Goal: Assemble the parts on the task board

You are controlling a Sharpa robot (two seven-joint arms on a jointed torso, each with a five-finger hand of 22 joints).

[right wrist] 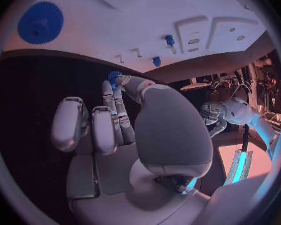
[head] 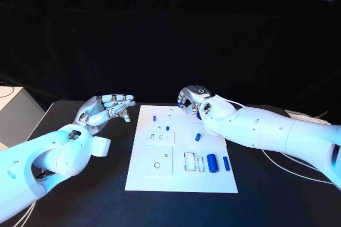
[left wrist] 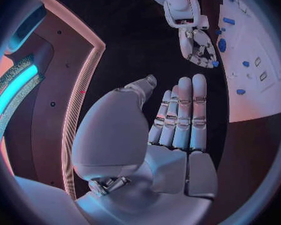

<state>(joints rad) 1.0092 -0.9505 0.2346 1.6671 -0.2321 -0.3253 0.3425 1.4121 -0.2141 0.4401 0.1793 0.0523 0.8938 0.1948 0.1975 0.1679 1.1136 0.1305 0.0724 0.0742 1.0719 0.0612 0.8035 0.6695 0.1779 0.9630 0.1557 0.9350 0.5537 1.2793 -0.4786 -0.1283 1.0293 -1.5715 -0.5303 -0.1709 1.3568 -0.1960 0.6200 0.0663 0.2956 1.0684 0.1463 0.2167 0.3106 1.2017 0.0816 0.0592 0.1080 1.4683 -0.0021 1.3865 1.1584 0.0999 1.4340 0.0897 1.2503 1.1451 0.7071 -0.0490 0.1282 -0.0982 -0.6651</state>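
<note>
The white task board lies in the middle of the black table. Blue parts sit on it: a small peg, a short piece and two cylinders near its right edge. My right hand hovers over the board's far edge and pinches a small blue part between thumb and fingertip; the left wrist view also catches this part. A large blue gear rests on the board. My left hand hangs left of the board's far corner, fingers apart and holding nothing.
White raised blocks with holes and slots occupy the board's middle, with a larger one nearer me. A white box stands at the table's far left. Cables run under my right arm.
</note>
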